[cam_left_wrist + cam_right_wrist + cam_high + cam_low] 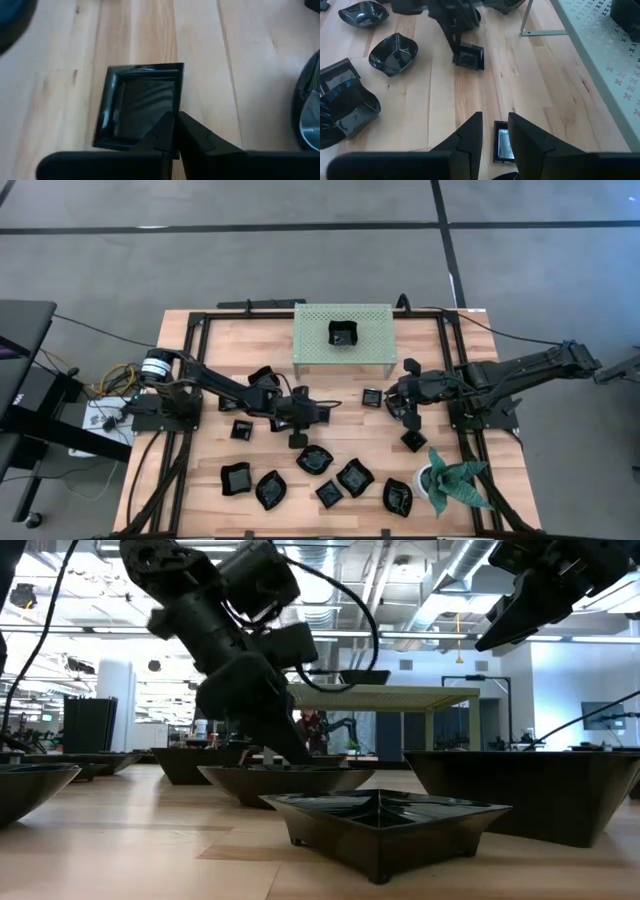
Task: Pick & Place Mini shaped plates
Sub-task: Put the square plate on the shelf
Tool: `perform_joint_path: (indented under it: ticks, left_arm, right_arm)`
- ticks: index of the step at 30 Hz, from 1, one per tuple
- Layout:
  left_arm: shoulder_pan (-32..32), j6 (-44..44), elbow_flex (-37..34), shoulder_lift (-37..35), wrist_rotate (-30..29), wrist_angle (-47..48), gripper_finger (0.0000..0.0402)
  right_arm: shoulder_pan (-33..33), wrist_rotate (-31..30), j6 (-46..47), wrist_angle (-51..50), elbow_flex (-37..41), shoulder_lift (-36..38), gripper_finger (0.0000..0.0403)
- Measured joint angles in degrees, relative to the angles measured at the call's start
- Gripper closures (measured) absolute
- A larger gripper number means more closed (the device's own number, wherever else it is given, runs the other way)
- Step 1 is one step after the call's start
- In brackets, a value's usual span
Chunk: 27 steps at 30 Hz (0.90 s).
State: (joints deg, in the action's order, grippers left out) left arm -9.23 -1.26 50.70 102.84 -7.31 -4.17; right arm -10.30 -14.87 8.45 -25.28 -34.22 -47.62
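Observation:
Several small glossy black plates lie on the wooden table (200,480), most of them along its near side, such as (354,477). My left gripper (177,135) is at the table's middle, shut on a small square plate (142,105), which also shows in the right wrist view (468,56). My right gripper (495,135) hangs open above the table right of centre. Another small square plate (503,145) lies on the wood far below the gap between its fingers. One more black plate (343,333) sits on the green perforated stand (310,345). My left gripper holds the square plate by one side wall (176,107), near a corner. One finger (162,132) is inside the dish and the other (200,137) outside. The fingers slant down from the table's left. The plate is just lifting off the wood.
The green stand is at the far middle edge, on thin legs. A spiky green plant in a white pot (452,480) is at the near right corner. More plates lie close to the left arm (241,429) and near the right gripper (372,396). A black frame edges the table.

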Motion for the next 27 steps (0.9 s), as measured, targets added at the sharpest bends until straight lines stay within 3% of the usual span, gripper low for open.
perform_joint_path:
  ticks: [8, 14, 20, 27]
  left_arm:
    - [-1.76, -6.93, 0.02, -11.76, -5.64, 0.38, 0.0392]
    - [0.35, -15.76, 0.02, -21.60, -9.38, 0.49, 0.0389]
    - [7.11, -19.09, 0.02, -27.04, -10.32, 3.00, 0.0390]
    - [17.90, -22.07, -0.29, -24.49, -10.29, 3.31, 0.0392]
  right_arm:
    - [0.00, 0.00, 0.02, 0.03, 0.00, 0.00, 0.0316]
    - [0.00, -0.01, 0.02, 0.04, 0.01, 0.00, 0.0316]
    - [0.00, 0.00, 0.02, 0.04, 0.00, 0.00, 0.0316]
    - [0.00, 0.00, 0.00, 0.03, 0.00, 0.00, 0.0316]
